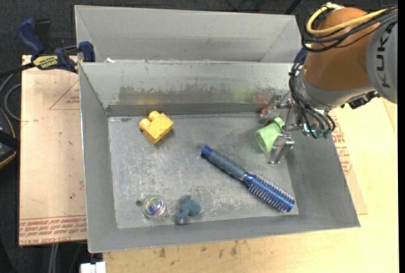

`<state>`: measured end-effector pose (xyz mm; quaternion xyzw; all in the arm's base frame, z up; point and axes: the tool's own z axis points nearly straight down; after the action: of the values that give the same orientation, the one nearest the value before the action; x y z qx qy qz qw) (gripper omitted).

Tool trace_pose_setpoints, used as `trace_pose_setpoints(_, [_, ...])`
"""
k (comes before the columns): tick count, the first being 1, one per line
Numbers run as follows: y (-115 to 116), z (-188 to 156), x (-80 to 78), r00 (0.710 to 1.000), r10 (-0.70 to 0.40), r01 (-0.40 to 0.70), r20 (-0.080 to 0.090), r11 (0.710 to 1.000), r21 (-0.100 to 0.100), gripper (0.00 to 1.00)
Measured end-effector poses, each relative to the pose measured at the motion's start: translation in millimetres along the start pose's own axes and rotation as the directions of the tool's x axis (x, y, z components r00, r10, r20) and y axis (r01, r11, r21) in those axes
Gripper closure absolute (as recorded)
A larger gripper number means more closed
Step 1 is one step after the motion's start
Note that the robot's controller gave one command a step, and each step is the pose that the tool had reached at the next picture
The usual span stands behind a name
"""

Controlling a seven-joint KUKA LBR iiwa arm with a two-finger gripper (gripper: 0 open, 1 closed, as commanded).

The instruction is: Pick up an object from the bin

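The pincer [279,152] hangs near the grey metal bin's [190,85] right wall, touching a pale green plastic cup [266,137] (open or closed, I cannot tell). A blue bristled hairbrush [248,179] lies just frontward.

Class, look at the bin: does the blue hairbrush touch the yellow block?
No, the blue hairbrush lies right of centre toward the front, clearly apart from the yellow block near the back left.
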<state>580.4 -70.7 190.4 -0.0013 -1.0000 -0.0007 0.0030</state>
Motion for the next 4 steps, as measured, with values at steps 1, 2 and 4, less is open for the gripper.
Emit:
trace_pose_setpoints(1, [30,73,61.2,0.985,-0.173,0.173,0.0,0.985,-0.001,0.0])
trace_pose_setpoints(2, [42,110,58.3,0.965,-0.262,0.261,0.011,0.965,0.004,0.0])
trace_pose_setpoints(4, [40,6,58.8,0.964,-0.266,0.266,0.014,0.964,0.005,1.0])
